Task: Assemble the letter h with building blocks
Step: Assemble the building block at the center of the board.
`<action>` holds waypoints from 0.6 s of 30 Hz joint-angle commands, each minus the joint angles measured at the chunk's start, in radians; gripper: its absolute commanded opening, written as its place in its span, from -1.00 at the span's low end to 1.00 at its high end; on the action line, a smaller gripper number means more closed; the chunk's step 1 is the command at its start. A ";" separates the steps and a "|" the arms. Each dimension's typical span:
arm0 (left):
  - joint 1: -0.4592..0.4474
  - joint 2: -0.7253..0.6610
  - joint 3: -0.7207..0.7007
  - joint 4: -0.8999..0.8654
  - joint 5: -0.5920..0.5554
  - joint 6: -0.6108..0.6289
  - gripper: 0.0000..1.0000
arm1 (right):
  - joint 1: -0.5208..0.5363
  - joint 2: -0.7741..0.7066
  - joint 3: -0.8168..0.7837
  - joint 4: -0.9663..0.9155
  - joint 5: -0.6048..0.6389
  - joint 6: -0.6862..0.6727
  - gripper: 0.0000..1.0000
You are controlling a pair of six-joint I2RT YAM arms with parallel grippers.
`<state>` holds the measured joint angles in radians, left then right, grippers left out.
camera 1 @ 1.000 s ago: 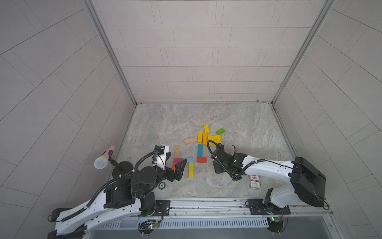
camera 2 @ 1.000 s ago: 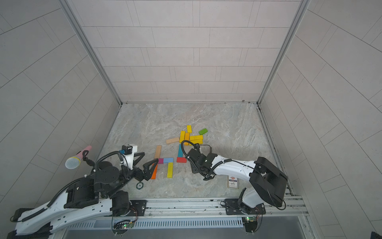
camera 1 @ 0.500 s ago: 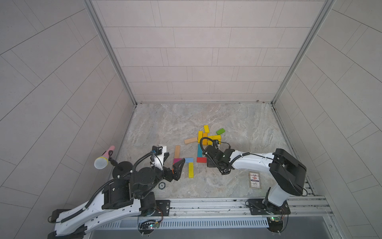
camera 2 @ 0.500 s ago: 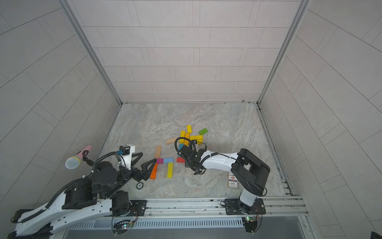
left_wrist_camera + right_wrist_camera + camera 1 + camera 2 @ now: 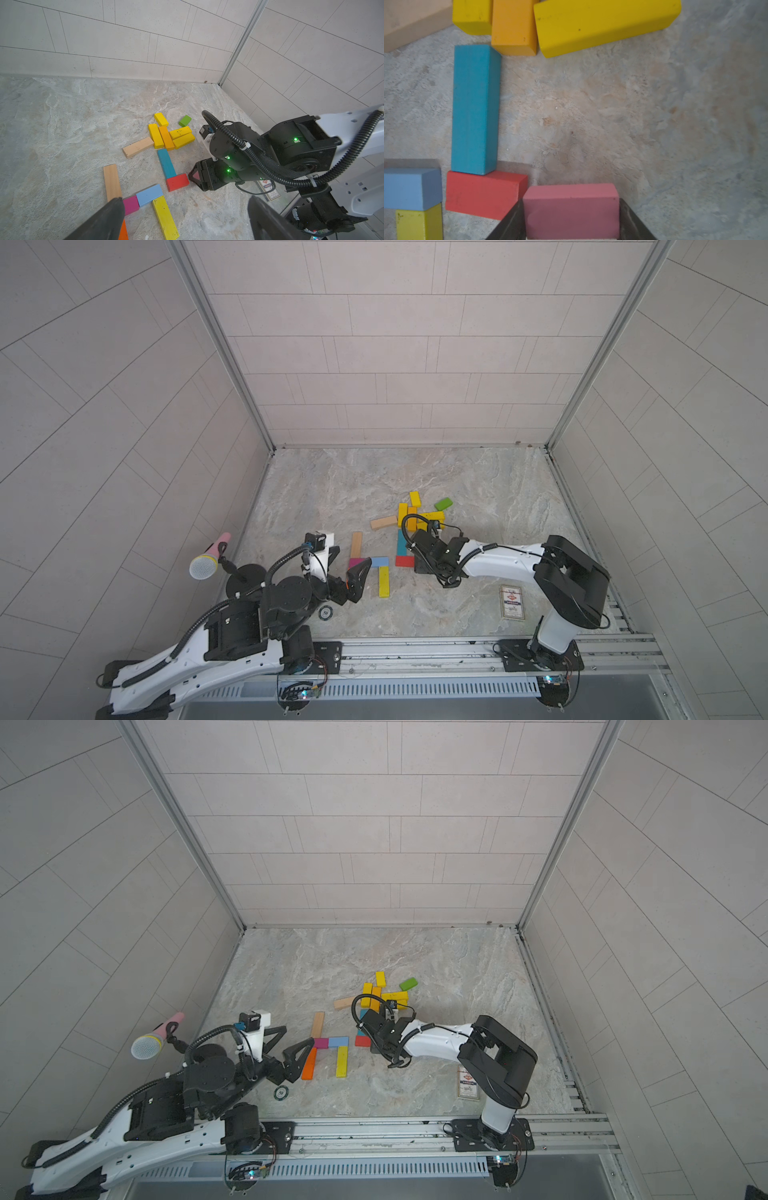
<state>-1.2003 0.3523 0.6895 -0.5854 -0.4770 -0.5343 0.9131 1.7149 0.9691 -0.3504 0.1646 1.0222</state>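
The right jaws are closed on a short pink wooden block [image 5: 571,209], held low over the marbled worktop [image 5: 675,124] just beside the end of a short red block [image 5: 481,193] that touches a long teal block [image 5: 475,108]. The likely trouble is at release: the jaw nearest the red block could spread into it, pushing red and teal askew. The left jaws stand wide open and empty near the short magenta block [image 5: 131,204] and long orange block [image 5: 308,1063], where a careless move could nudge both.
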 commanded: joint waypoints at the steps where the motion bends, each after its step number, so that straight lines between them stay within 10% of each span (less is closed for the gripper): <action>1: -0.002 -0.003 -0.004 -0.001 -0.024 -0.003 1.00 | -0.006 0.020 0.009 0.005 0.003 0.020 0.08; 18: -0.002 0.008 -0.003 0.005 -0.021 0.003 1.00 | -0.023 0.028 -0.007 0.020 -0.005 0.036 0.34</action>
<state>-1.2003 0.3557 0.6895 -0.5842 -0.4770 -0.5312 0.8936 1.7290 0.9688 -0.3244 0.1486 1.0332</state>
